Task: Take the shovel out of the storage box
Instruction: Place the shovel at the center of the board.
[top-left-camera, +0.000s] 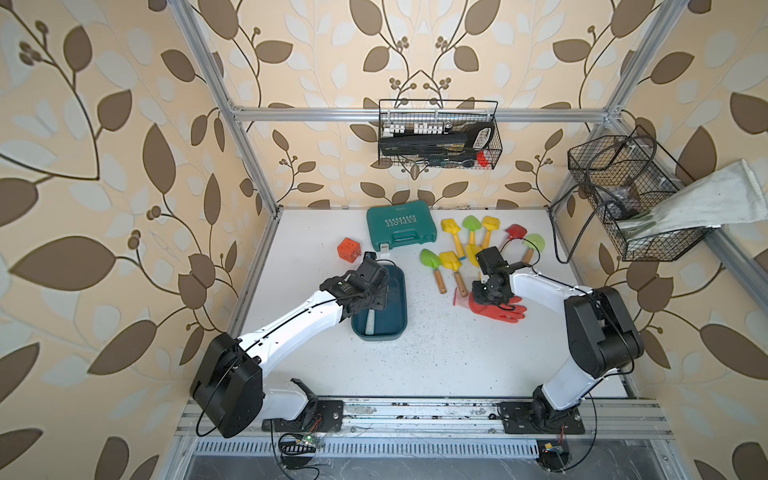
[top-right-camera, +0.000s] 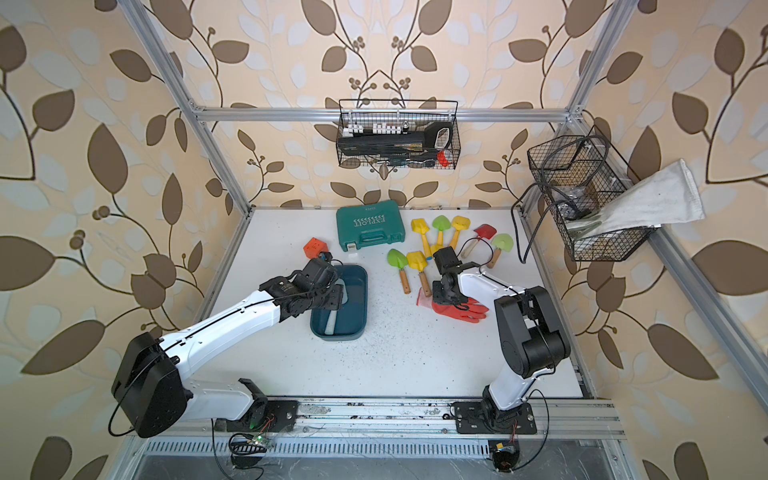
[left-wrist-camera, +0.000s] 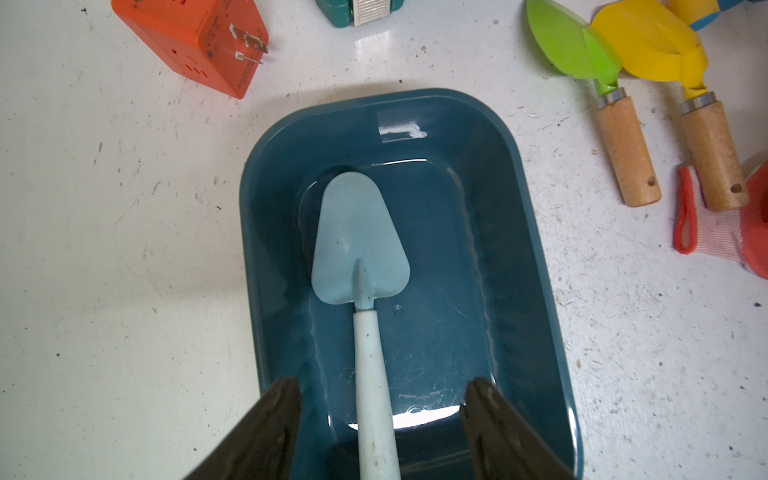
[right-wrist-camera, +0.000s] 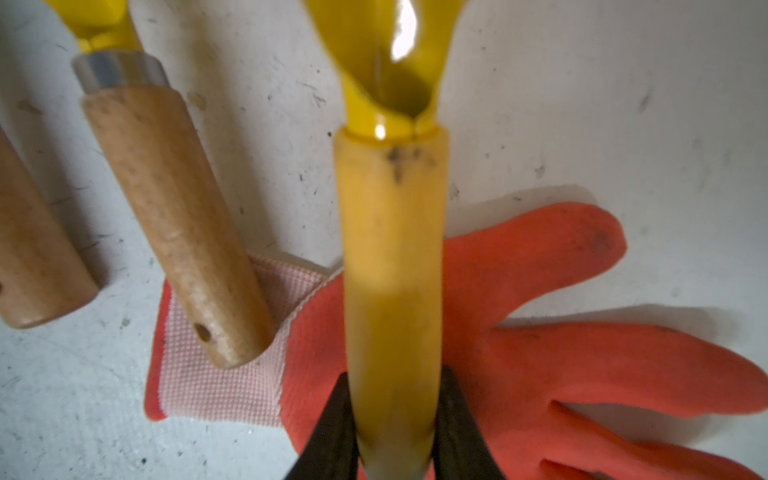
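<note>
Between leaf-papered walls (top-left-camera: 104, 166), over the speckled worktop (top-left-camera: 415, 353), the left pincer (left-wrist-camera: 382, 388) gapes astride the shovel (left-wrist-camera: 359, 241) in the storage box (left-wrist-camera: 519, 249); the right pincer (right-wrist-camera: 392, 399) clamps a yellow shovel (right-wrist-camera: 390, 228).

The left gripper (top-left-camera: 376, 304) is hovering over the storage box (top-left-camera: 397, 309) (a pale shovel (top-left-camera: 369, 323) is lying inside), while the right gripper (top-left-camera: 491, 303) is hanging above a red glove (top-left-camera: 514, 313) farther right.

2 arms (top-left-camera: 299, 319), white shells w/ black joints, thin black cables
</note>
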